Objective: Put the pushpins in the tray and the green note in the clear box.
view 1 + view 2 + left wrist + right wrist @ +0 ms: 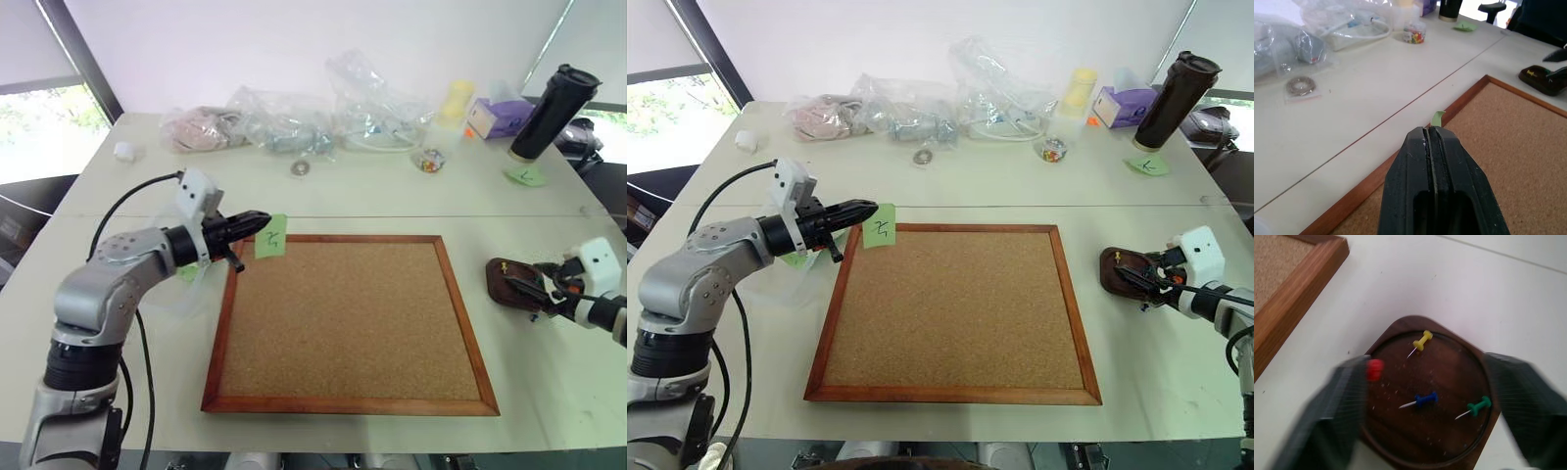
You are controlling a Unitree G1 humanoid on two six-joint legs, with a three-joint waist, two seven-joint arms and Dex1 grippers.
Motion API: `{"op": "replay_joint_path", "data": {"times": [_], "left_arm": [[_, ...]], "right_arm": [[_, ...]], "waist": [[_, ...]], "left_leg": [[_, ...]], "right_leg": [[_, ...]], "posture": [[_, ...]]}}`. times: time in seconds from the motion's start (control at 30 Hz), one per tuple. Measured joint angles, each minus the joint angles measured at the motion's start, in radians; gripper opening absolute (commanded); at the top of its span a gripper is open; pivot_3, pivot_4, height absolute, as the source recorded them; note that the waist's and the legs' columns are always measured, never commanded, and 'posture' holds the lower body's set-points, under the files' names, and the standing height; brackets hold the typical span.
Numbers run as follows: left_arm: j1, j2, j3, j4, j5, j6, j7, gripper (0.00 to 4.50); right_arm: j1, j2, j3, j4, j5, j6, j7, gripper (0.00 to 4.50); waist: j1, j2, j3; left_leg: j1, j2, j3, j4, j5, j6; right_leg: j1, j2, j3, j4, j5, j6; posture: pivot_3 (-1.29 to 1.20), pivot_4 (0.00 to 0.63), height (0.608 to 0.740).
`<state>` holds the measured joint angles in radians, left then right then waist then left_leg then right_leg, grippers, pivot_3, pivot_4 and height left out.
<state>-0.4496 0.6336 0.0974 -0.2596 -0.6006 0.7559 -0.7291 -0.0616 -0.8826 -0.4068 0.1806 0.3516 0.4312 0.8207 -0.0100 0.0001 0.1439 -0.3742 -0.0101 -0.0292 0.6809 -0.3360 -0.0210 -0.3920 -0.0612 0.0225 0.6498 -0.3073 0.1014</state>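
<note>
My left gripper (263,219) is shut on the green note (270,236), holding it upright above the far left corner of the cork board. The note's edge (1437,117) pokes out past the shut fingertips (1422,137). At the right, my right gripper (1426,360) stands open over the dark wooden tray (1400,325). Yellow (1422,340), blue (1425,399) and green (1479,405) pushpins lie in the tray. A red pushpin (1374,369) is at the rim beside one finger; I cannot tell if it rests there. The clear box (174,294) lies left of the board, partly hidden under my left arm.
The wood-framed cork board (348,323) takes up the table's middle. Along the far edge lie clear plastic bags (294,122), a tape roll (300,168), a small jar of pins (428,160), a purple tissue box (495,117) and a black tumbler (554,113) beside another green note (526,176).
</note>
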Motion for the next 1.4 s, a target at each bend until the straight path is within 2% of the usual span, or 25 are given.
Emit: {"op": "replay_joint_path", "data": {"times": [0.13,0.4,0.73,0.9,1.03,1.2,1.4], "left_arm": [[-0.004,0.042,0.023,0.035,0.006,-0.016,-0.016,0.0],[-0.006,0.05,0.037,0.052,0.015,-0.031,-0.017,0.0],[-0.006,0.093,0.048,0.08,0.031,-0.062,-0.033,0.0],[-0.018,0.146,0.089,0.135,0.052,-0.092,-0.036,0.0],[-0.011,0.172,0.107,0.17,0.075,-0.118,-0.046,0.0],[0.025,0.175,0.11,0.224,0.132,-0.162,-0.057,0.0],[0.049,0.19,0.103,0.282,0.191,-0.207,-0.075,0.0]], "right_arm": [[-0.01,0.0,0.004,0.004,-0.002,0.0,-0.001,4.47],[-0.042,0.016,0.027,0.124,-0.036,-0.072,-0.016,4.47],[-0.042,0.028,0.038,0.124,-0.034,-0.091,-0.014,4.47],[-0.036,0.003,0.035,-0.036,0.02,-0.01,0.025,4.47],[-0.043,-0.003,0.055,-0.262,0.116,0.114,0.064,4.47],[-0.155,0.01,0.199,-0.586,0.284,0.292,0.084,4.47],[-0.268,0.057,0.334,-0.7,0.375,0.391,0.079,4.47]], "waist": [[-0.001,0.0,0.0],[0.0,0.0,0.0],[-0.002,0.0,0.0],[-0.002,0.001,0.001],[-0.003,0.002,0.001],[-0.002,0.001,0.003],[0.005,-0.002,0.004]], "left_leg": [[0.0,0.0,0.0,0.0,0.0,0.0],[0.0,0.0,0.0,0.0,0.0,0.0],[0.0,0.0,0.0,0.0,0.0,0.0],[-0.001,0.0,0.0,0.0,0.0,0.0],[-0.001,0.0,0.0,0.0,0.0,0.0],[-0.001,0.001,-0.001,-0.001,0.0,0.0],[-0.005,-0.001,-0.001,0.0,0.0,0.0]], "right_leg": [[0.0,0.0,0.0,0.0,0.0,0.0],[0.0,0.0,0.0,0.0,0.0,0.0],[0.0,0.0,0.0,0.0,0.0,0.0],[-0.001,0.0,0.0,0.001,0.0,0.0],[-0.002,0.0,0.0,0.001,0.0,0.0],[-0.003,0.0,0.0,0.002,0.0,0.0],[-0.005,-0.002,-0.001,0.0,0.0,0.0]], "posture": [[0.0,0.15,0.74],[0.0,0.15,0.74],[0.0,0.15,0.74],[0.0,0.15,0.74],[0.0,0.15,0.74],[0.0,0.15,0.74],[0.0,0.15,0.74]]}}
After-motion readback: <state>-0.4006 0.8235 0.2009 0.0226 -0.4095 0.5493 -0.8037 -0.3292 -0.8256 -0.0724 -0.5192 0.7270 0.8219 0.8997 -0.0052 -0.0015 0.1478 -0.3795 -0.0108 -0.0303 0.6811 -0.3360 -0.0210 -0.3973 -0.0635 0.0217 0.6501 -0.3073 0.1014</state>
